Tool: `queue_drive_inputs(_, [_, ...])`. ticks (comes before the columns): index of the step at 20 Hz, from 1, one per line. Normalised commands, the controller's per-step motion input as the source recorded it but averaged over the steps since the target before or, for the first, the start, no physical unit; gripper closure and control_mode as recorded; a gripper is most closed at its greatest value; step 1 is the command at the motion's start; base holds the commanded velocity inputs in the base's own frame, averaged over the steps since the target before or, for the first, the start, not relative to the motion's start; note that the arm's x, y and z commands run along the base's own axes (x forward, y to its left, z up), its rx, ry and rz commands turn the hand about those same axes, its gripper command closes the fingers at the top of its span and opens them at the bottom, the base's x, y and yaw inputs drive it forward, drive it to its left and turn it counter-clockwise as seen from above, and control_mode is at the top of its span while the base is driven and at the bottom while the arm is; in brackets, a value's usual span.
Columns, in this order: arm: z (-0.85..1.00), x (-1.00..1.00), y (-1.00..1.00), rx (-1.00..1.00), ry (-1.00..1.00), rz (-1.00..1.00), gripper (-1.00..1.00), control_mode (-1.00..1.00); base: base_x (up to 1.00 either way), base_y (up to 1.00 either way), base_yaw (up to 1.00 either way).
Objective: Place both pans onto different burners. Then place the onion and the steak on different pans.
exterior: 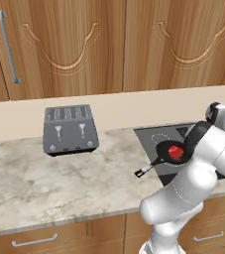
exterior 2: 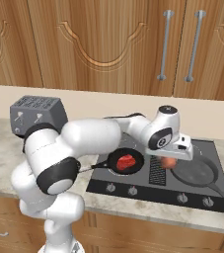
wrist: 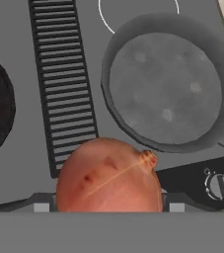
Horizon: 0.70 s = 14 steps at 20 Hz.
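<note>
The reddish-brown onion (wrist: 108,178) sits between my gripper's (wrist: 108,206) fingers, held above the cooktop's front edge. From the right base view, my gripper (exterior 2: 170,158) is shut on the onion (exterior 2: 168,163), hanging over the gap between the two pans, just left of the grey pan's rim. That matte grey pan (wrist: 168,86) (exterior 2: 195,171) lies empty on a right burner. On a left burner is the black pan (exterior 2: 127,161) (exterior: 171,153), with the red steak (exterior 2: 126,161) (exterior: 175,152) in it. A free burner (wrist: 138,12) ring shows behind the grey pan.
A black vent grille (wrist: 64,84) runs down the cooktop (exterior 2: 148,190) between the pans. Knobs (wrist: 217,185) line its front strip. The black pan's handle (exterior: 144,170) sticks out over the counter. A grey toaster (exterior: 70,129) stands at the back left. Wooden cabinets hang above.
</note>
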Motion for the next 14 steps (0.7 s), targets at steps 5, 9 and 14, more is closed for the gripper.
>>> queue_drive_inputs(5, [0.0, 0.0, -0.3, 0.0, -0.03, -0.09, 1.0, -1.0, 0.0, 0.0, 0.0])
queue_drive_inputs(9, [0.0, 0.01, -0.17, 0.0, -0.06, -0.06, 1.0, -1.0, 0.0, 0.0, 0.0])
queue_drive_inputs(14, [0.0, 0.1, -0.13, 0.0, -0.07, -0.03, 1.0, -1.0, 0.0, 0.0, 0.0])
